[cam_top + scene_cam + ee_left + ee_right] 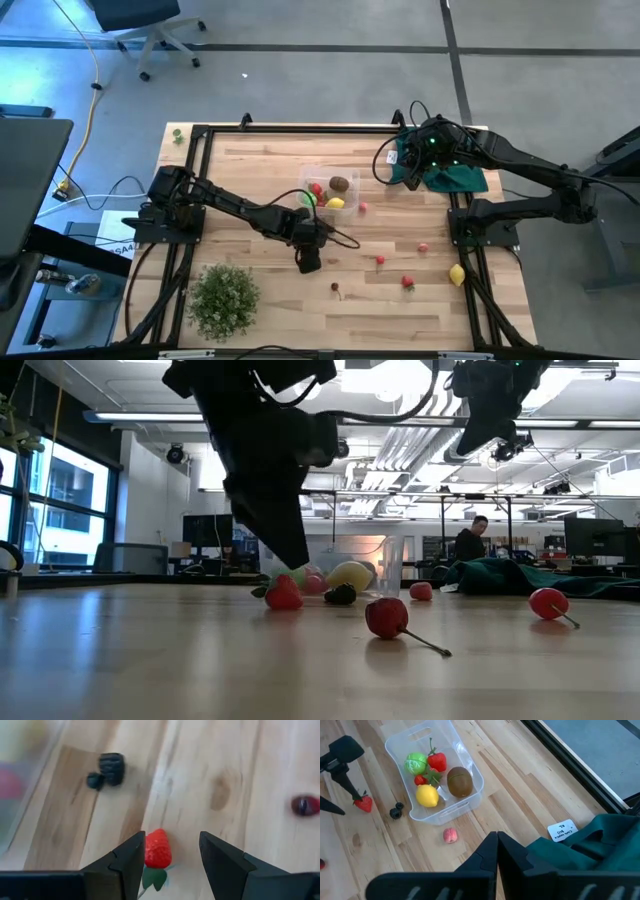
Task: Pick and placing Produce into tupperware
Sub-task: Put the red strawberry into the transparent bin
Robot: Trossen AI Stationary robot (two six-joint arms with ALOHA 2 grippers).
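No readable text, white tag illegible

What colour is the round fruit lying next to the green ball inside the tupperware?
Brown: the kiwi, seen best in the right wrist view.

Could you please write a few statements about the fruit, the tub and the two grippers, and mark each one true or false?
1. The left gripper is open, with a strawberry between its fingers. True.
2. The tupperware is empty. False: it holds a green ball, a lemon, a kiwi and small red fruit.
3. The right gripper is shut and holds nothing. True.
4. The right gripper hangs over the tupperware. False: it is off to the side, by the dark green cloth.
5. A pink fruit lies on the table outside the tupperware. True.
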